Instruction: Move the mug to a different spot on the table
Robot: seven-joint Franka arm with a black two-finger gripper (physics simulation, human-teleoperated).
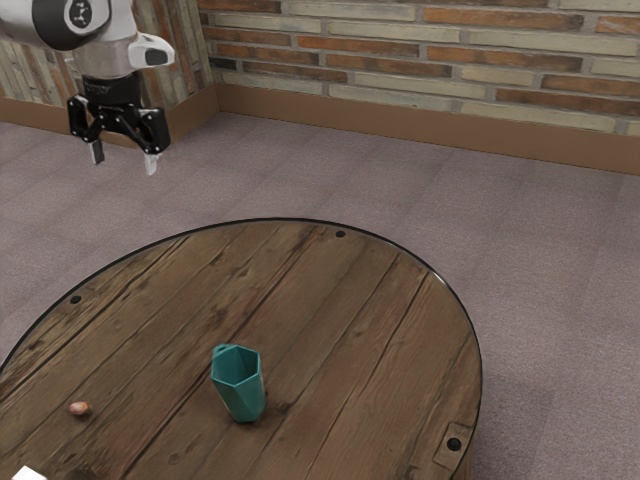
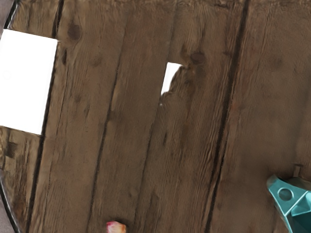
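Teal mug (image 1: 238, 383) upright on round wooden table (image 1: 330, 300), claw (image 1: 124, 160) high above, well apart, wide open, empty.

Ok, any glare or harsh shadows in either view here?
Exterior view: even, soft light, the mug casts a faint shadow on the table; wrist view: a large white patch and a small one show no detail, glare or objects unclear.

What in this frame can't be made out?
1. Teal mug: cut off by the wrist view's edge; handle unclear in the exterior view.
2. Small brown object: too small to identify in either view.
3. White flat item: cropped by the exterior view's corner.
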